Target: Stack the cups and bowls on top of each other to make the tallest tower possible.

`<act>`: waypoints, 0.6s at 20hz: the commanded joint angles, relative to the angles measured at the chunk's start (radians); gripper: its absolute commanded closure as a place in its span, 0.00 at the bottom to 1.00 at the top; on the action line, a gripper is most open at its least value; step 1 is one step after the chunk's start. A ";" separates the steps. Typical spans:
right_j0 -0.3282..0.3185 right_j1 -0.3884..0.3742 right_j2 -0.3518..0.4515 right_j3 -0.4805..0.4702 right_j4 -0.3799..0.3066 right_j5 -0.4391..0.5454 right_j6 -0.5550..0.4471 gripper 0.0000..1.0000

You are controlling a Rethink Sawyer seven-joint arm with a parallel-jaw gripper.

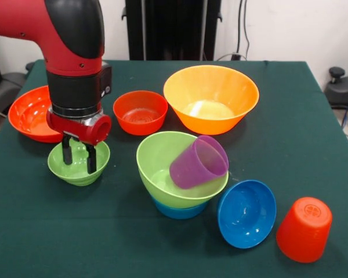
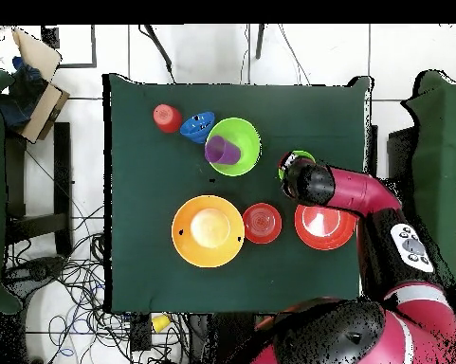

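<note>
Progress is standing at an early stage. The tower is consisting so far of a large light green bowl nesting on a light blue bowl near the counter's middle, with a purple cup lying tilted on its side across the green rim, not seated upright. The tool is hanging with its two dark fingers spread fully, reaching down into or at the rim of the small light green bowl; whether they are touching it I cannot tell. Nothing appears pinched. Remaining loose pieces are sitting apart: the dark blue bowl tipped beside the tower, the orange-red cup upside down, the medium red-orange bowl, the large red-orange bowl and the large yellow-orange bowl. Most stacking is, in my judgement, outstanding.
</note>
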 commanded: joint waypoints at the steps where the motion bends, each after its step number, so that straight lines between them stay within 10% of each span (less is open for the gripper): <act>1: 0.004 -0.029 0.103 -0.062 0.017 0.164 -0.109 0.00; 12: 0.027 -0.026 0.107 -0.102 0.033 0.197 -0.063 0.00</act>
